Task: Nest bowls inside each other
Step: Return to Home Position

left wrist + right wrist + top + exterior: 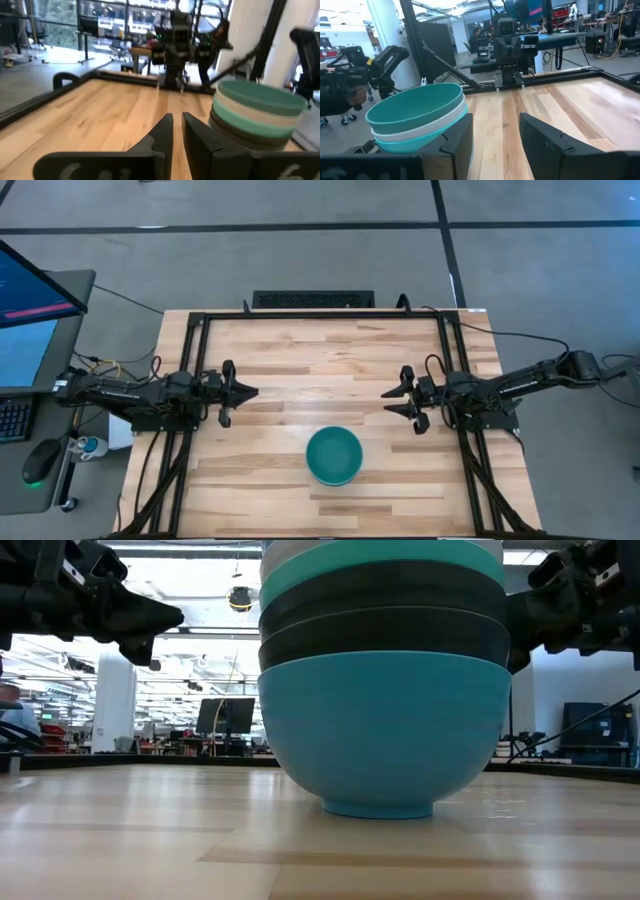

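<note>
High view: your stack of bowls (334,456) stands nested on table (300,350), mid-width, between two arms, green bowl (415,107) uppermost. Low view: light blue bowl (385,730) at bottom, two black bowls (385,615) next above it. Your left gripper (252,392) hangs above table left of stack, well apart, fingers narrow, almost touching, holding nothing. Your right gripper (386,402) faces it from right, also apart from stack, fingers partly open, holding nothing

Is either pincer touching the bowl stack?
Apart. The high view shows bare table between the bowl stack and both the left pincer and right pincer.
</note>
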Robot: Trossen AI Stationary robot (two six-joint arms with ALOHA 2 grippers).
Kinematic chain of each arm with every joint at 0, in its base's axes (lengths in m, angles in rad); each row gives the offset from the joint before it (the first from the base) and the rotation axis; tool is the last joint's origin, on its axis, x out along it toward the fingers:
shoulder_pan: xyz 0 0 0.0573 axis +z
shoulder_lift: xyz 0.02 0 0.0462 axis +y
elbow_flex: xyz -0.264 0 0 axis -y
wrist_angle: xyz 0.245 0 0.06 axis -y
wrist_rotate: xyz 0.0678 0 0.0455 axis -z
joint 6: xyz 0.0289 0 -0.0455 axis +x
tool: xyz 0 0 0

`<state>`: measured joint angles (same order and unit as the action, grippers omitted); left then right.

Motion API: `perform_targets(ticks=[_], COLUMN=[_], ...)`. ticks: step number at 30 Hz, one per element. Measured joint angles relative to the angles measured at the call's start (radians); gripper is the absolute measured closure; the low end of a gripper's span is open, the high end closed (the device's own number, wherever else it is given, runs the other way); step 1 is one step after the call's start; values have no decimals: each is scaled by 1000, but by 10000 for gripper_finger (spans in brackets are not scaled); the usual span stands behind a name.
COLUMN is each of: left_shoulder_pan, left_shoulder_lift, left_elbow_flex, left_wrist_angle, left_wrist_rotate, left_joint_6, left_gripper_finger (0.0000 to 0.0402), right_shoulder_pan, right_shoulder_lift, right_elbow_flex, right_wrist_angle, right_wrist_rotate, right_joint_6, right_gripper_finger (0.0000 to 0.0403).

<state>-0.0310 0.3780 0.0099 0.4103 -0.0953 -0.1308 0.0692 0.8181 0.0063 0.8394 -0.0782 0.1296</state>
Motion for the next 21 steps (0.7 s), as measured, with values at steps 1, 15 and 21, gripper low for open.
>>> perform_targets(ticks=[1,15,21], left_shoulder_pan=[0,0,0], left_shoulder_lift=[1,1,1], left_elbow_flex=[2,-1,-1], left_wrist_angle=[14,-17,-41], left_wrist_rotate=[-7,-69,-101], left_joint_6=[-5,-49,-224], left_gripper_finger=[371,371,371], right_shoulder_pan=[0,0,2], right_shoulder_lift=[0,0,0], right_elbow_flex=[0,0,0], right_wrist_angle=[0,-83,-84], right_wrist_rotate=[0,122,156], right_joint_6=[1,41,297], right_gripper_finger=[221,221,221])
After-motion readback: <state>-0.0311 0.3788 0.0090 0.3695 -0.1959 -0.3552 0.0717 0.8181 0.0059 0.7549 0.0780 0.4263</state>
